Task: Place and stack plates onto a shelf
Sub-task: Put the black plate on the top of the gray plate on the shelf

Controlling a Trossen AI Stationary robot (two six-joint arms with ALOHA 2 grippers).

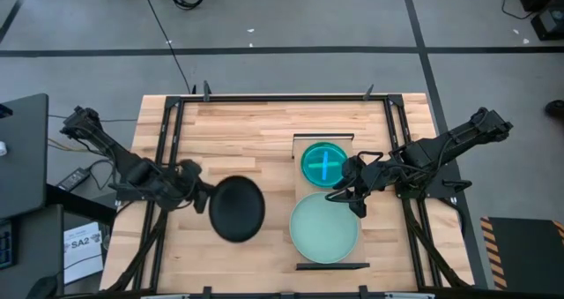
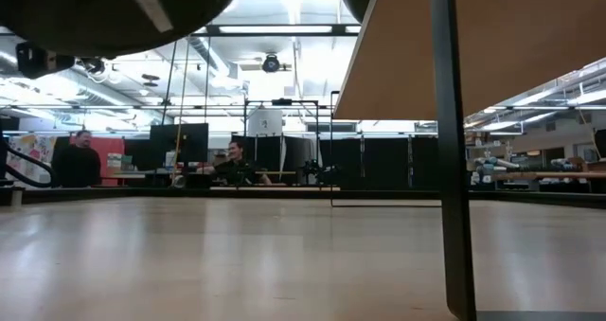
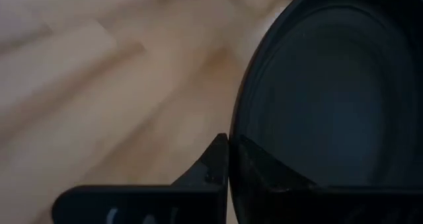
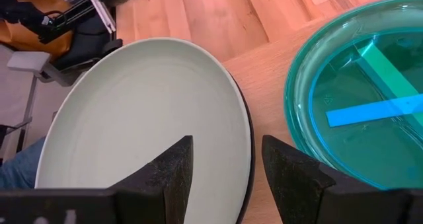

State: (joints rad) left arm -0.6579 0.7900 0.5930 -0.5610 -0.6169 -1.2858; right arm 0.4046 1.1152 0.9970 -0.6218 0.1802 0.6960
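Sideways, black plate's (image 1: pixel 237 208) rim between clamped left fingers (image 3: pixel 215 168); right fingers (image 4: pixel 175 168) apart.

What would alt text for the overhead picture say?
The left gripper is shut on the rim of a black plate over the table. The open right gripper hangs above the shelf, between a teal plate and a mint plate.

black plate (image 1: pixel 237 208) looks matte, mint plate (image 1: pixel 323 227) smooth satin, teal plate (image 1: pixel 323 161) glossy see-through plastic, table (image 1: pixel 238 131) pale wood planks with visible grain
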